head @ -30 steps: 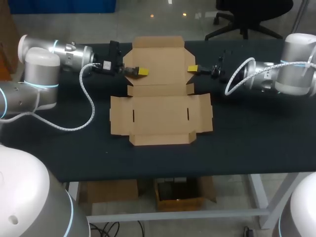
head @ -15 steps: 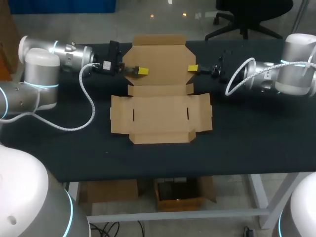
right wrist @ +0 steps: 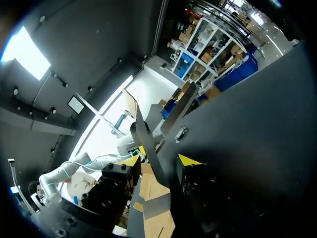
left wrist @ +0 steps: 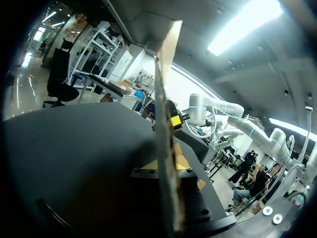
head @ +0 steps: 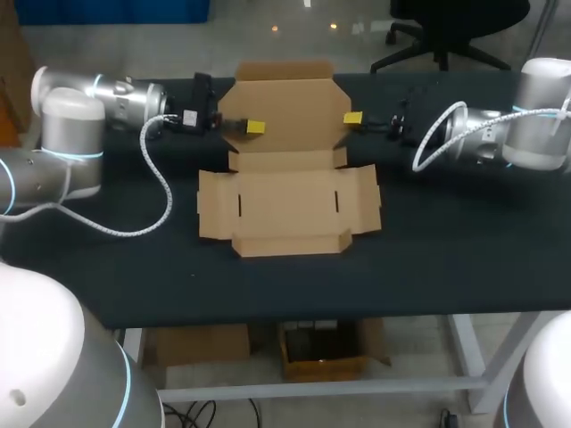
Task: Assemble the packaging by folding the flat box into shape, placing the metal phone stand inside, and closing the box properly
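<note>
The flat brown cardboard box (head: 287, 203) lies unfolded in the middle of the black table (head: 446, 259), with its rear lid panel (head: 285, 102) tilted up off the surface. The left gripper (head: 243, 127) is clamped on that panel's left edge and the right gripper (head: 357, 119) is opening at its right edge, cardboard between the yellow tips. Holding both edges at once would probably let the panel hinge along its crease evenly, without twisting.

One cardboard box (head: 287, 192), in the middle of the frame; one dark surface (head: 446, 241) under it; two arms, the left arm (head: 80, 134) at the left edge, the right arm (head: 508, 138) at the right edge; two pincers, the left pincer (head: 255, 127) and the right pincer (head: 353, 118), in the upper middle.
</note>
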